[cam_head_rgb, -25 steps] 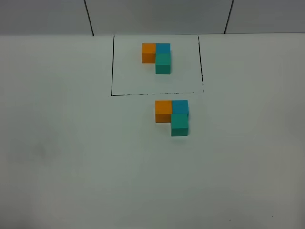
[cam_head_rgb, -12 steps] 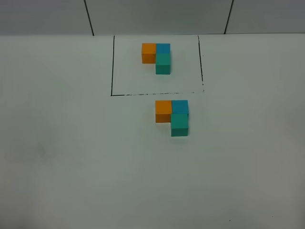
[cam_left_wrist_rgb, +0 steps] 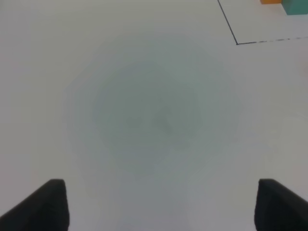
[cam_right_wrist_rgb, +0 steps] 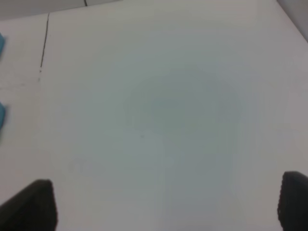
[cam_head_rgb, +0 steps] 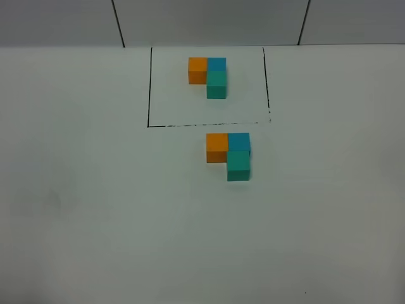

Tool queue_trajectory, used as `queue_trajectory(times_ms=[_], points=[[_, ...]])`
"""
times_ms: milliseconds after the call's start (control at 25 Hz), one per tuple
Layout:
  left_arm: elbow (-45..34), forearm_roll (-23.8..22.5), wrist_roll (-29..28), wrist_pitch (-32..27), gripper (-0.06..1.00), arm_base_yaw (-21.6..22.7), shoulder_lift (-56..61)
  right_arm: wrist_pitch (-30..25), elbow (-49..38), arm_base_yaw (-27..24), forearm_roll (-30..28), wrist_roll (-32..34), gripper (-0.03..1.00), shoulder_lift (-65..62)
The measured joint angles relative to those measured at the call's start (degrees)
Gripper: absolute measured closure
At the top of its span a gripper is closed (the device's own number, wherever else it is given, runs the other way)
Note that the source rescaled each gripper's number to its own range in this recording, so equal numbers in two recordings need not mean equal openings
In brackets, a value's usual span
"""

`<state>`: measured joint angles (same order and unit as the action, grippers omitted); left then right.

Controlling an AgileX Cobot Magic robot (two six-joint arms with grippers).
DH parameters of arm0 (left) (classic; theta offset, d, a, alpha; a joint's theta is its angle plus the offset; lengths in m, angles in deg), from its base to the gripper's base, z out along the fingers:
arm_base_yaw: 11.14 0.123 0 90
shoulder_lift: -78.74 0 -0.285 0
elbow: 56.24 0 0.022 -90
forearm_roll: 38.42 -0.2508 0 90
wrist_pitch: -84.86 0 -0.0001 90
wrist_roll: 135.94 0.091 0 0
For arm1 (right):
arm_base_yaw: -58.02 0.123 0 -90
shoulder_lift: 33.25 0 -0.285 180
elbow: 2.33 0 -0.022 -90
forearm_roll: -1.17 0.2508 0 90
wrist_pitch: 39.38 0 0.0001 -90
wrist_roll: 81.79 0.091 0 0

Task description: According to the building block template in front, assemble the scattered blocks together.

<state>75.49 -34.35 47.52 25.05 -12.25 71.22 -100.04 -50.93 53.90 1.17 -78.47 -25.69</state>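
Note:
The building block template sits inside the black drawn rectangle at the back: orange and blue cubes side by side, a teal-green cube in front of the blue. Just in front of the frame, the unframed orange cube, blue cube and teal-green cube stand joined in the same L shape. Neither arm shows in the exterior high view. My left gripper is open over bare table, its fingertips wide apart. My right gripper is open over bare table too.
The white table fills the view. A grey wall with dark seams runs along the back edge. The frame's corner and bits of the template cubes show in the left wrist view.

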Motion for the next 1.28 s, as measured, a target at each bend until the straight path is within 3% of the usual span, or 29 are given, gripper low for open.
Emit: queue_trajectory(times_ms=[520,1280], points=[[0.00,0.00,0.00,0.00,0.26,0.00,0.00,0.00,0.00,3.03,0.00,0.05,0.15,0.00],[0.00,0.00,0.00,0.00,0.26,0.00,0.00,0.00,0.00,3.29,0.00,0.00,0.18,-0.01]])
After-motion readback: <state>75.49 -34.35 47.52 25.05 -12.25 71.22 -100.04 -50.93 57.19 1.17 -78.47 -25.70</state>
